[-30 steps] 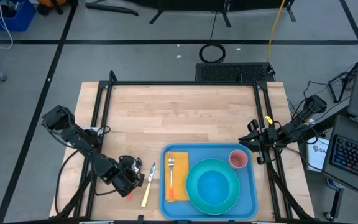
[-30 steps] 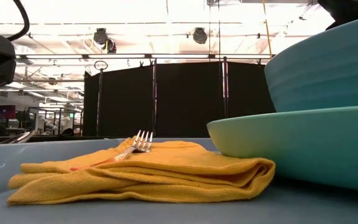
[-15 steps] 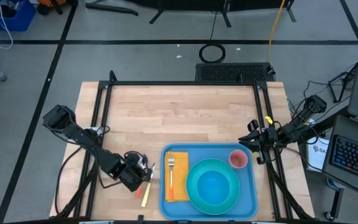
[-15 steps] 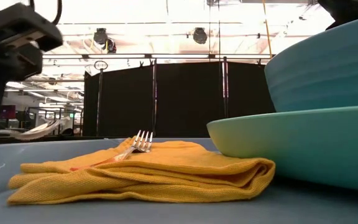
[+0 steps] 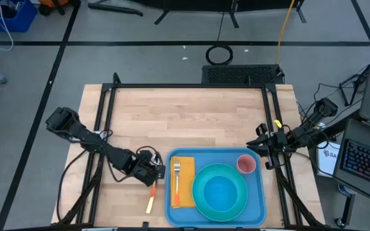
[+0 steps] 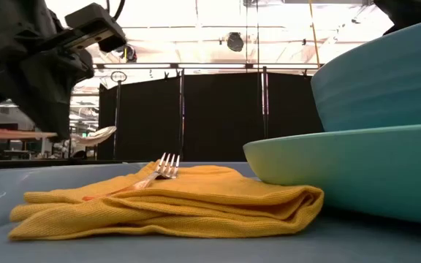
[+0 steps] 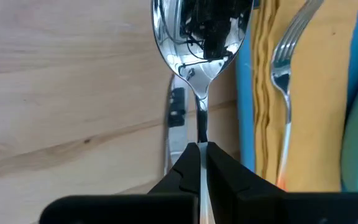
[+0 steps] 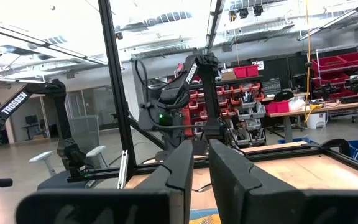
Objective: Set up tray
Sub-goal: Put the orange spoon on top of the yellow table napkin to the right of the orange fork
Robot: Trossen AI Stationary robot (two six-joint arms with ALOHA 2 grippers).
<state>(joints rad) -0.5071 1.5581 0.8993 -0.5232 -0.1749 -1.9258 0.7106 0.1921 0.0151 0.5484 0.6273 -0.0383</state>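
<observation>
Since a second ago, the left gripper [image 5: 151,171] has travelled from the lower left of the high view toward the centre and now sits just beside the left rim of the tray [image 5: 259,192], with the spoon [image 7: 199,37] carried along; in the low view its dark bulk has come in at the upper left. Its fingers [image 7: 188,163] are pinched tight on the spoon's thin metal handle, the polished bowl pointing forward and mirroring the arm's own wiring. A knife with a yellow handle [image 5: 150,204] lies on the wood at lower centre-left, and it has not shifted.

Readable writing is scarce: "TROSSEN" runs in white along a dark arm [image 8: 16,102] in the room, at the left of the right wrist view.

That tray is smooth light-blue plastic, rectangular with rounded corners and a raised rim, lying at the lower centre of the pale wood-plank table [image 5: 185,115]. On it a folded yellow woven napkin [image 5: 185,183] carries a steel fork [image 5: 176,176]; beside it a round turquoise bowl [image 5: 220,192] sits on a plate, and a small pink cup [image 5: 246,164] stands at the tray's upper right corner.

At the table's right edge, the right gripper [image 5: 263,149] waits unchanged, fingers nearly together and holding nothing.
</observation>
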